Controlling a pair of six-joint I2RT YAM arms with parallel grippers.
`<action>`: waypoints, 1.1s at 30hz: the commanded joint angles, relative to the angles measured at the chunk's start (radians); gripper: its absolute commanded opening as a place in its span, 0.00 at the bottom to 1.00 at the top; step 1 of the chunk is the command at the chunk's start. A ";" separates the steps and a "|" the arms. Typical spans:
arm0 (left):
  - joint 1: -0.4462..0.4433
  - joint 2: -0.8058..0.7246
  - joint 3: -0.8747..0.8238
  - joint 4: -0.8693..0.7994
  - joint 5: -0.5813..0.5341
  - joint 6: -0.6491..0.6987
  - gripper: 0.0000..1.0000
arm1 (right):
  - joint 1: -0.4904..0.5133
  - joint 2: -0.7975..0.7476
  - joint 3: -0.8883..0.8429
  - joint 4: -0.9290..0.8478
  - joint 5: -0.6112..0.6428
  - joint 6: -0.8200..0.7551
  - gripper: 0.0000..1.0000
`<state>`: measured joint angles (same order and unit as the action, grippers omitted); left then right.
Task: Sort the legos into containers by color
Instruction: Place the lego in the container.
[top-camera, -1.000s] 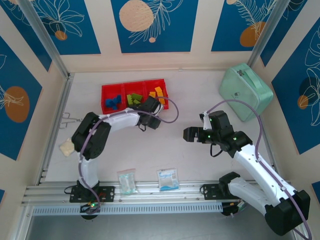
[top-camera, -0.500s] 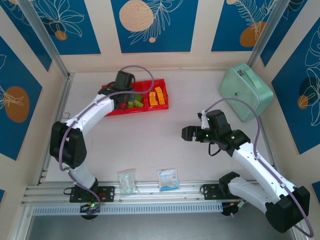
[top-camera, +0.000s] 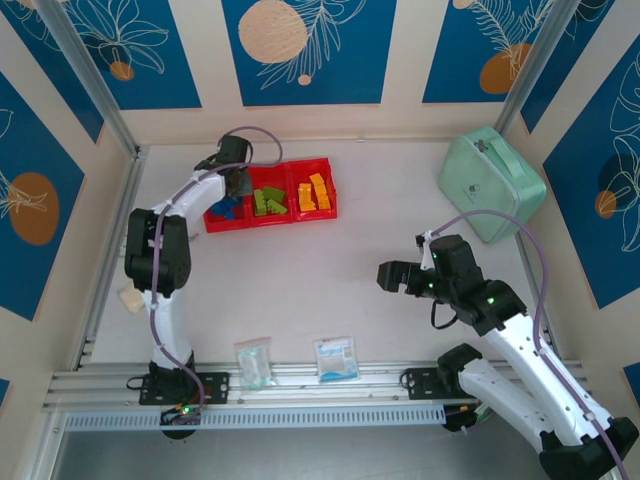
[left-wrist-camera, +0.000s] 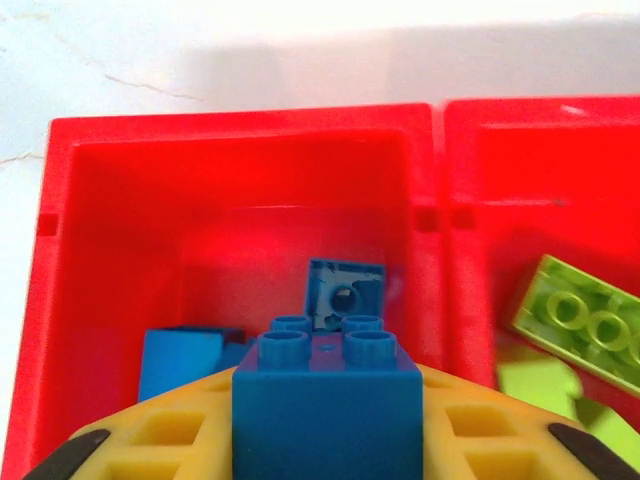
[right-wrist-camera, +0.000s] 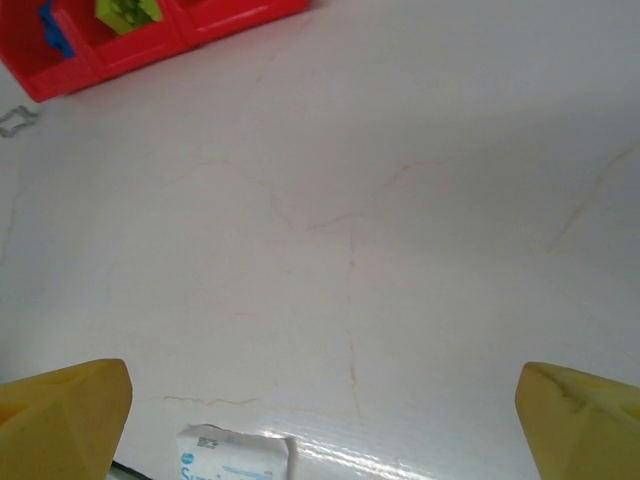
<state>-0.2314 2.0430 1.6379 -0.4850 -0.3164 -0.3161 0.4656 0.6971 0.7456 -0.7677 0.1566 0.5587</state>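
The containers are one red tray (top-camera: 270, 222) of three joined bins at the back left. Blue legos (top-camera: 225, 208) lie in its left bin, green legos (top-camera: 268, 201) in the middle, orange-yellow legos (top-camera: 314, 191) in the right. My left gripper (top-camera: 236, 183) hovers over the left bin, shut on a blue lego (left-wrist-camera: 325, 395) between its yellow fingers (left-wrist-camera: 150, 440). Below it, two loose blue legos (left-wrist-camera: 343, 292) rest inside the tray (left-wrist-camera: 240, 122), and a green lego (left-wrist-camera: 585, 322) lies beyond the divider. My right gripper (top-camera: 390, 275) stands open above bare table, its fingers (right-wrist-camera: 62, 412) wide apart.
A mint green zip case (top-camera: 492, 183) sits at the back right. Two clear packets (top-camera: 253, 362) (top-camera: 336, 358) lie by the near rail; one packet (right-wrist-camera: 235, 455) lies nearer my right gripper. A metal clip (top-camera: 135, 237) and a beige scrap (top-camera: 132, 297) lie at the left wall.
My left arm has swung left along the tray, from its right end to above the left bin. My right arm has drawn back toward the near right, its jaws a little wider.
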 joint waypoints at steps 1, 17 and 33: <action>0.051 0.025 0.032 -0.002 0.011 -0.047 0.35 | 0.004 -0.016 0.011 -0.078 0.041 0.027 0.99; 0.081 -0.397 -0.358 0.190 0.193 0.024 0.99 | 0.022 0.156 0.109 -0.003 0.001 -0.009 0.99; 0.085 -1.219 -1.189 0.520 -0.070 0.091 0.99 | -0.075 0.023 -0.404 0.925 0.351 -0.440 0.99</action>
<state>-0.1532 0.9108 0.5232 -0.0341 -0.2970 -0.2626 0.4351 0.7406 0.4007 -0.1333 0.4938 0.2409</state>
